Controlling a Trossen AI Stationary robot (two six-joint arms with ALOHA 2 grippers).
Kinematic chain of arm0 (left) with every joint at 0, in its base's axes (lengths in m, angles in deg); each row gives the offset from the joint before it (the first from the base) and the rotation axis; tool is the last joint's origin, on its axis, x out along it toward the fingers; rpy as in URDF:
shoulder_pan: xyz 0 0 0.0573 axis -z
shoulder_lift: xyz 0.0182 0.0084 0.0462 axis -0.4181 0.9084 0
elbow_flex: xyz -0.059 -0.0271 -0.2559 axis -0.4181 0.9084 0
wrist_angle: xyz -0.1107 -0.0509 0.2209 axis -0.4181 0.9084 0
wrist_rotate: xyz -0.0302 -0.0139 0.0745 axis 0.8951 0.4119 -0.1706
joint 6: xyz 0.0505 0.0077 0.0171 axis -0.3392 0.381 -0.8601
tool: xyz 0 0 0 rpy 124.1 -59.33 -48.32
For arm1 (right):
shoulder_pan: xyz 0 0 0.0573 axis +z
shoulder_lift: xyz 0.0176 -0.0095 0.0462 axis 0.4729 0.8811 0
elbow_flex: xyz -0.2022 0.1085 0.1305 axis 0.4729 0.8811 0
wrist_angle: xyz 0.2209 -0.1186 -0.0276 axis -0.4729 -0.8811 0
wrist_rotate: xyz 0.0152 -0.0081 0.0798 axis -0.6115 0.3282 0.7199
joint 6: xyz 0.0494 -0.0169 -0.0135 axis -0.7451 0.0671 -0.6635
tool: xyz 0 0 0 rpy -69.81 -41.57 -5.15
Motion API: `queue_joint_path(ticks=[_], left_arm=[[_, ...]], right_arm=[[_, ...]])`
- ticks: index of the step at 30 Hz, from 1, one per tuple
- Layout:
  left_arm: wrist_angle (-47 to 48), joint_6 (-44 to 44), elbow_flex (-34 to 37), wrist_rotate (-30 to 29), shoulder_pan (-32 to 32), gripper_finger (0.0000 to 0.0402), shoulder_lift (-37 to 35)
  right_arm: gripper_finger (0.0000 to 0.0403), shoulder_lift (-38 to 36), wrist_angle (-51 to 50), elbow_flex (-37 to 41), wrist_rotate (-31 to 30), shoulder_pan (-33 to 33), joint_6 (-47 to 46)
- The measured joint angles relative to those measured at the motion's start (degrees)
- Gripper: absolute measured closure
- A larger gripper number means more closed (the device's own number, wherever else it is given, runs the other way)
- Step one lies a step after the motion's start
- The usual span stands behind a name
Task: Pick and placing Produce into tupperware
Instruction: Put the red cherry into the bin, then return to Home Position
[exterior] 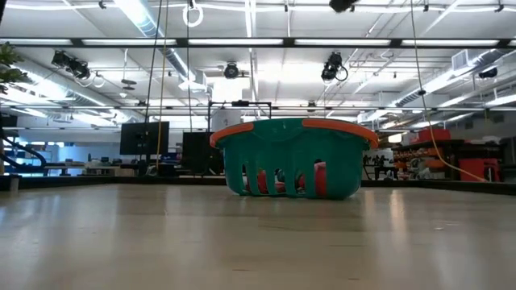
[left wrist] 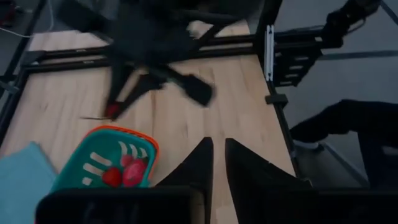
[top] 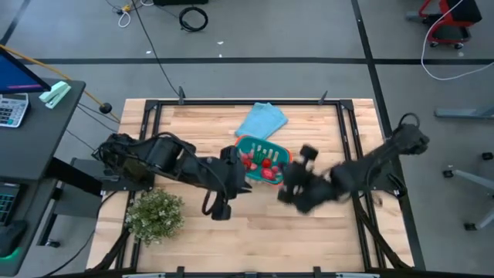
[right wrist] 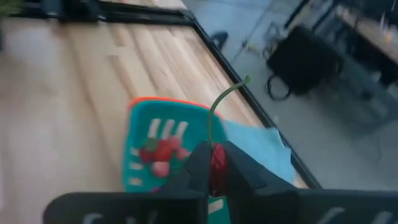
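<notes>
Right gripper [right wrist: 213,169]: fingers nearly closed, pinching a small dark-red cherry-like toy fruit with a long curved green stem [right wrist: 217,160]. The stem arcs up out of the fingers. In the high view this gripper [top: 291,184] sits just beside the right side of the teal-green slotted plastic basket with an orange-red rim [top: 275,147]; that picture is blurred at the gripper, so whether it is over the rim or just clear of it cannot be told.

Left gripper [left wrist: 218,163]: fingers close together with only a narrow gap, nothing between them. In the high view the left gripper [top: 236,164] lies just beside the basket's left side.

Basket position: on the light wooden slatted table top [top: 201,131], around the middle of the surface and a little toward its far edge. It holds several small red toy produce pieces [top: 261,163]; red shapes also show through the slots in the low view.

A flat light-blue cloth [top: 261,120] lies next to the basket on its far side, near the far edge. A bushy pale-green potted plant [top: 155,215] stands near the near left corner of the surface.
</notes>
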Motion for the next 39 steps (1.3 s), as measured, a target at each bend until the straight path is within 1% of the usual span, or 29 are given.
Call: queue_joint_path(ticks=[3, 6, 9, 12, 14, 17, 22, 25, 31, 34, 35, 37, 39], left_arm=[[0.07, 0.04, 0.0, -0.06, -0.54, 0.0361, -0.65], [0.11, 0.12, 0.0, -0.15, -0.57, 0.0365, -0.67], [0.64, 0.52, 0.0, -0.11, -0.5, 0.0368, -0.37], [2.07, 0.61, 0.07, -0.09, -0.52, 0.0367, -0.07], [2.55, 0.62, 0.07, -0.11, -0.52, 0.0369, -0.12], [3.71, 0.54, 0.07, -0.11, -0.52, 0.0374, -0.13], [4.1, -0.04, 0.06, -0.11, -0.54, 0.0385, -0.13], [4.72, -0.91, 0.04, -0.11, -0.83, 0.039, -0.13], [4.98, -1.27, 0.05, -0.11, -0.85, 0.0388, -0.13], [5.02, -0.46, 0.06, -0.09, -0.83, 0.0384, -0.13], [5.03, 0.31, 0.04, -0.09, -0.83, 0.0384, -0.13], [5.06, 2.29, 0.05, -0.1, -0.75, 0.0387, -0.13], [5.16, 3.96, 0.07, -0.09, -0.33, 0.039, -0.28]], right_arm=[[0.0363, -2.88, 0.67, 1.32, 6.14, -6.69, 0.74], [0.0347, -3.89, 2.92, 5.55, 11.11, -12.6, 0.73], [0.0335, -3.87, 10.15, 12.61, 17.63, -17.43, 0.93], [0.033, -2.86, 19.84, 19.5, 25.28, -21.27, 5.19], [0.0329, -2.54, 24.84, 22.91, 27.64, -23.4, 6.87], [0.0326, -2.52, 28.76, 25.23, 30.23, -26.77, 6.1], [0.0299, -2.51, 28.77, 24.93, 38.61, -31.88, 2.88], [0.0271, -2.29, 29.19, 23.84, 41.86, -32.9, 3.22], [0.0214, -2.29, 28.48, 23.54, 42.15, -31.08, 4.76], [0.0199, -3.1, 27.16, 23.56, 42.95, -30.0, 4.81], [0.0196, -4.06, 25.98, 23.56, 44.16, -29.68, 4.72], [0.0195, -7.13, 22.91, 23.54, 49.04, -29.12, 2.63], [0.0197, -11.28, 16.89, 23.29, 57.01, -28.87, -0.78]])
